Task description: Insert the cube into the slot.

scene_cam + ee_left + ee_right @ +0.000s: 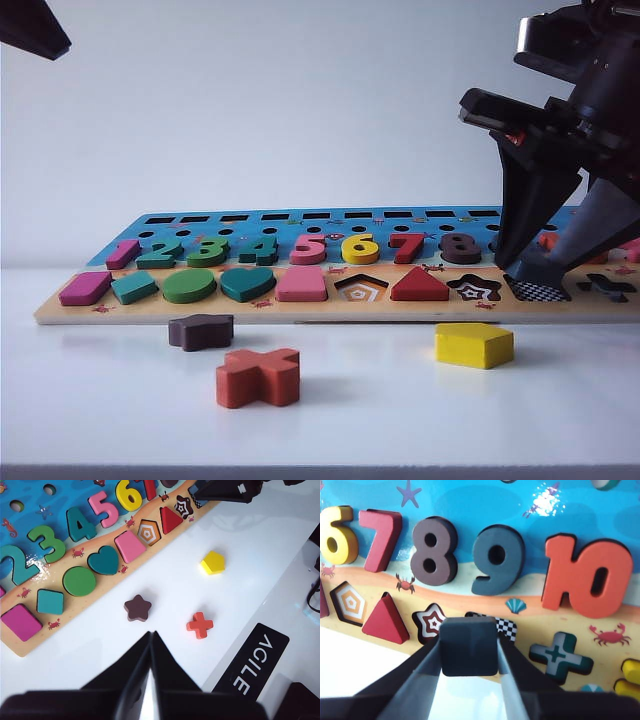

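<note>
Item: right pincer (469, 652), jaws clamped on the two side faces of the cube (469, 646), which you hold low over the puzzle board (300, 310), at the near edge of the slot (506, 626). Only a strip of the checkered bottom shows past the cube in the right wrist view, so you cannot confirm from here that its edges sit square to the recess. Risk one: a corner lands on the board's rim and the cube tips or rides up instead of dropping in (cause: a slight twist or offset at descent). Risk two: it strays toward the star recess (433, 623) or the cross recess (561, 656), which flank the slot closely on either side. Risk three: the fingers wedge between cube and recess wall, so opening them drags the cube back out. Item: left pincer (151, 645), jaws closed together and empty, hanging well clear above the white surface (240, 570), near the star block (138, 607), red cross block (200, 625) and yellow pentagon block (213, 562); it poses no hazard if you leave it there.
</note>
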Controlling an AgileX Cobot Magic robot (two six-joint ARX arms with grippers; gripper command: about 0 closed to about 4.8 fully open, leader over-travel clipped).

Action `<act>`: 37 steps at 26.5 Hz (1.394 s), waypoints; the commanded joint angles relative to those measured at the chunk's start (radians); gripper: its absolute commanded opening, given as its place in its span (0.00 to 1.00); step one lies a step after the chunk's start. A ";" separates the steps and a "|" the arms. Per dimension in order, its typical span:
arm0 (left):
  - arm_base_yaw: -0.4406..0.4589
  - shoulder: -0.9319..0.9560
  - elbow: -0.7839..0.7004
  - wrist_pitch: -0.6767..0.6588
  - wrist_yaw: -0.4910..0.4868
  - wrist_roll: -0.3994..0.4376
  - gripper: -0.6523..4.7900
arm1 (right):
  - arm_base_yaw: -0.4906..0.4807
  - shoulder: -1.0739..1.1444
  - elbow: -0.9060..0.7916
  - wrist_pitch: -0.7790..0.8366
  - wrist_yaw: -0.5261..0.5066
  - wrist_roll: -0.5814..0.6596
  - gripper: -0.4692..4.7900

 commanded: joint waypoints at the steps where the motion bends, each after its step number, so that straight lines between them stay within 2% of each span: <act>1: 0.001 0.001 0.003 0.014 0.006 0.001 0.14 | 0.000 0.009 0.003 0.022 0.005 -0.003 0.15; 37: 0.001 0.001 0.003 0.014 0.006 0.002 0.14 | 0.000 0.010 0.003 -0.012 0.053 0.001 0.13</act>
